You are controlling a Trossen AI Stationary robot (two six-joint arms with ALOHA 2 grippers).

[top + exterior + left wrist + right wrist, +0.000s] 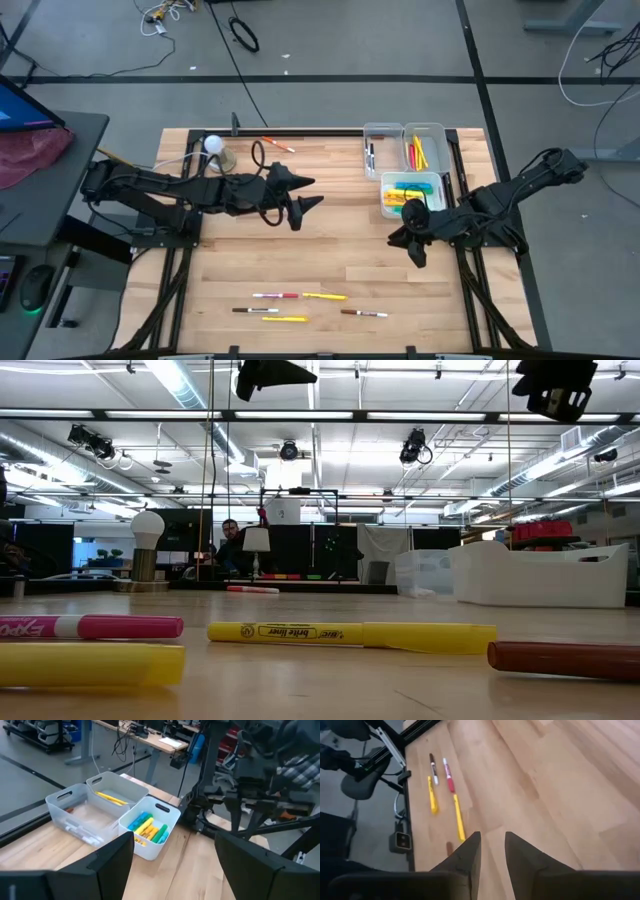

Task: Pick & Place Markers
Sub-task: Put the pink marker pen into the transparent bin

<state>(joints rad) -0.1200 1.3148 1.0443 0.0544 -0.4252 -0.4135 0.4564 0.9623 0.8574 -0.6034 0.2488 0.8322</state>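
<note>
Five markers lie loose on the near part of the wooden counter (320, 260): a white one with a red cap (275, 296), a thin yellow one (324, 296) just beside it, a white one with a dark cap (256, 310), another yellow one (285, 318) and a brown-capped one (363, 314) a little apart to the right. One more red-capped marker (279, 146) rests near the far edge, close to a white ball on a tan base (214, 146).

At the far right stand three clear bins (405, 165), touching each other. One holds white markers (371, 156), one yellow and red ones (417, 154), and the third thick yellow, green and cyan highlighters (410, 190).

The right pincer (415, 250) hangs above bare wood, just in front of the highlighter bin, its fingers (470, 852) narrowly parted and holding nothing. The left pincer (300, 195) hovers over the middle of the counter, spread wide and empty, pointing toward the bins.
</note>
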